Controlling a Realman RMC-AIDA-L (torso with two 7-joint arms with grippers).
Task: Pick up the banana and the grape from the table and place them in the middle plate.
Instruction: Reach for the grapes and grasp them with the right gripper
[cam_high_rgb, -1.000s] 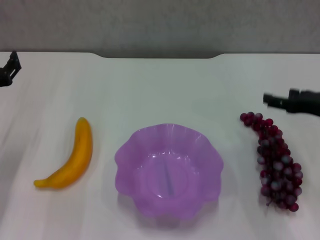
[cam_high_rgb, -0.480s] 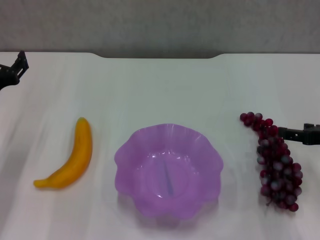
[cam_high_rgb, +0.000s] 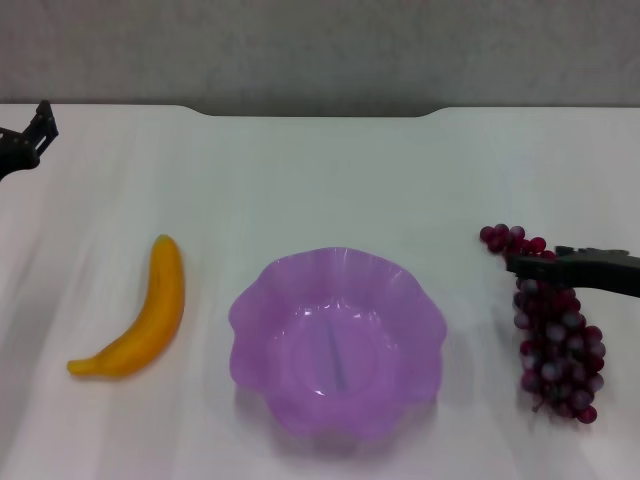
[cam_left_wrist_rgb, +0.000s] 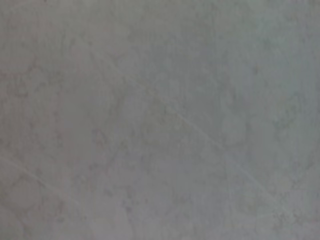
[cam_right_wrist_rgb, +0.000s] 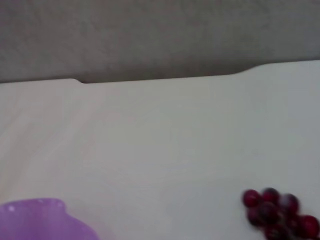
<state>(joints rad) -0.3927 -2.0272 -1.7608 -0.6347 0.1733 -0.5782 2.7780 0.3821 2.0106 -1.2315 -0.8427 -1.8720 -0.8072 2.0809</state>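
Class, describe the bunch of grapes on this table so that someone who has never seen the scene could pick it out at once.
Start at the purple bowl in the middle of the white table. Look to its right: the grapes lie there, a long dark red bunch. The banana on the other side is smooth and yellow; only the grapes are knobbly, with the right pincer over them.

Right gripper (cam_high_rgb: 515, 264) — slim, matte black, flat-tipped, left gripper (cam_high_rgb: 38, 125) — black, forked, angular
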